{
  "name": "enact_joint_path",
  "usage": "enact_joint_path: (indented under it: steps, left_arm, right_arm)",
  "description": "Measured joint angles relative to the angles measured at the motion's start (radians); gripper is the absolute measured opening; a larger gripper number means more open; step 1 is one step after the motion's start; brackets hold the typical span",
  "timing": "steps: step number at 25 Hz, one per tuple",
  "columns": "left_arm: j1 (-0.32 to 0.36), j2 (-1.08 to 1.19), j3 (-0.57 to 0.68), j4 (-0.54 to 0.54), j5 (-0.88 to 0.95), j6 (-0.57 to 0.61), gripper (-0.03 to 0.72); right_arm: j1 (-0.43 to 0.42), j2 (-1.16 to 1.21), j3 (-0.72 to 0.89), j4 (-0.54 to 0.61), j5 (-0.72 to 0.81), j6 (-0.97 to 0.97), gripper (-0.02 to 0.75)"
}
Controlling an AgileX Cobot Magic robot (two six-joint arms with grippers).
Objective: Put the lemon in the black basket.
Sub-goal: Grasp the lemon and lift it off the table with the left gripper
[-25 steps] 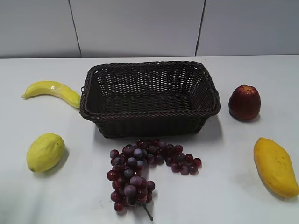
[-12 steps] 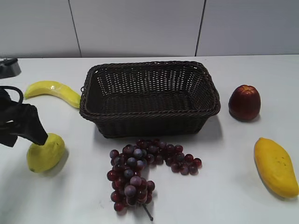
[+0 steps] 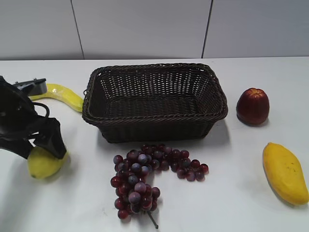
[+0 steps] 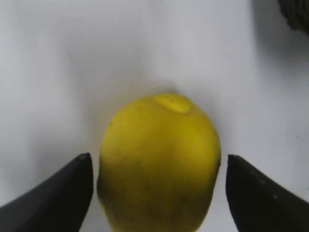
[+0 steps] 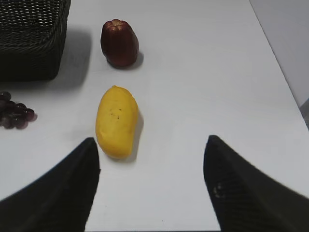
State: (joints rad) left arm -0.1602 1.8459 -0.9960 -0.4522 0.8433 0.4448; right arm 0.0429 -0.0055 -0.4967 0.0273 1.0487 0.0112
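The lemon (image 3: 42,163) lies on the white table at the front left, partly covered by my left arm. In the left wrist view the lemon (image 4: 159,162) sits between the two fingers with a small gap on each side. My left gripper (image 3: 46,150) is open around it, low over the table. The black basket (image 3: 154,99) stands in the middle at the back and is empty; its corner shows in the left wrist view (image 4: 294,12). My right gripper (image 5: 152,186) is open and empty above bare table; it is out of the exterior view.
A banana (image 3: 63,95) lies left of the basket. A bunch of dark red grapes (image 3: 147,176) lies in front of the basket. A red apple (image 3: 252,106) stands right of it. A mango (image 3: 285,172) lies at the front right, also in the right wrist view (image 5: 116,121).
My left arm has come in from the left edge and moved right and down onto the lemon, so the open fingers now straddle it. The fruit has not moved.
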Motion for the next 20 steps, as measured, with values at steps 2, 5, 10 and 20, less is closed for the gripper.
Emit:
enact_joint_path:
  steps: [2, 5, 10, 20]
  left_arm:
    - [-0.013, 0.025, -0.003, 0.000, 0.001, 0.000, 0.655]
    - [-0.017, 0.038, -0.003, 0.000, 0.002, 0.000, 0.616]
    - [-0.017, 0.039, -0.084, 0.006, 0.121, -0.004, 0.563]
    - [-0.020, -0.040, -0.466, 0.124, 0.358, -0.131, 0.561]
  right_arm:
    - [0.000, 0.000, 0.000, 0.000, 0.000, 0.000, 0.552]
    - [0.000, 0.000, 0.000, 0.000, 0.000, 0.000, 0.552]
    - [0.000, 0.000, 0.000, 0.000, 0.000, 0.000, 0.552]
    - [0.000, 0.000, 0.000, 0.000, 0.000, 0.000, 0.552]
